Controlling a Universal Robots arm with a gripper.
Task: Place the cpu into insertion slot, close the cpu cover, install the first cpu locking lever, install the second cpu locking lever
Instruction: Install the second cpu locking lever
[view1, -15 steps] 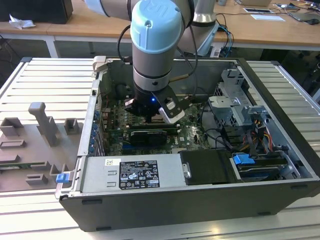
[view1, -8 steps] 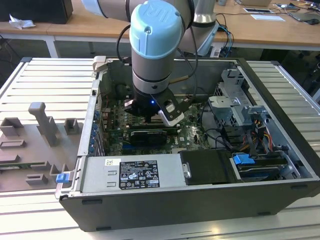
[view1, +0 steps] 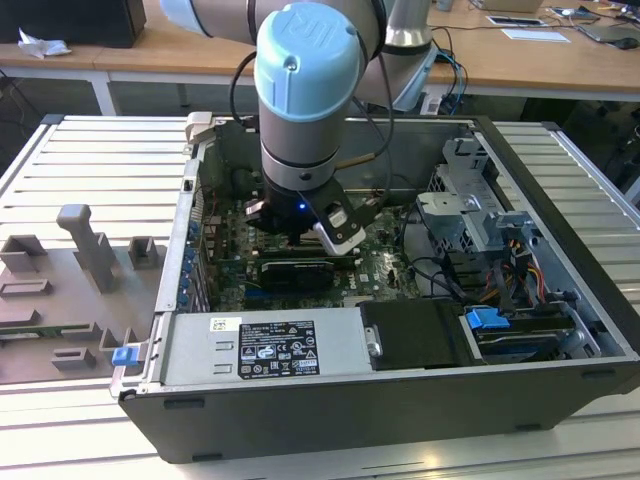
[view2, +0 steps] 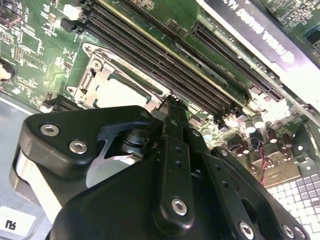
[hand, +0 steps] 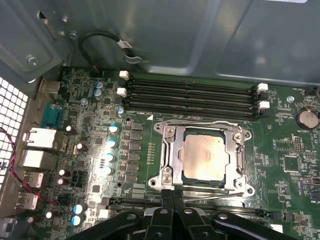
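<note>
The cpu (hand: 203, 156) lies flat in the insertion slot (hand: 186, 176), with the cpu cover (hand: 173, 156) lowered around it as a silver frame on the green motherboard (hand: 280, 165). The gripper (hand: 172, 195) sits at the socket's 6 o'clock edge, its fingers (hand: 166, 200) pressed together with nothing between them, tips touching a thin locking lever (hand: 210, 196). Memory slots (hand: 192, 95) run at the socket's 12 o'clock.

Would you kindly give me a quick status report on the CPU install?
Hand shut, tips at the socket's edge. Cpu seated in the insertion slot. Cpu cover down over it. Nothing in the way.
</note>
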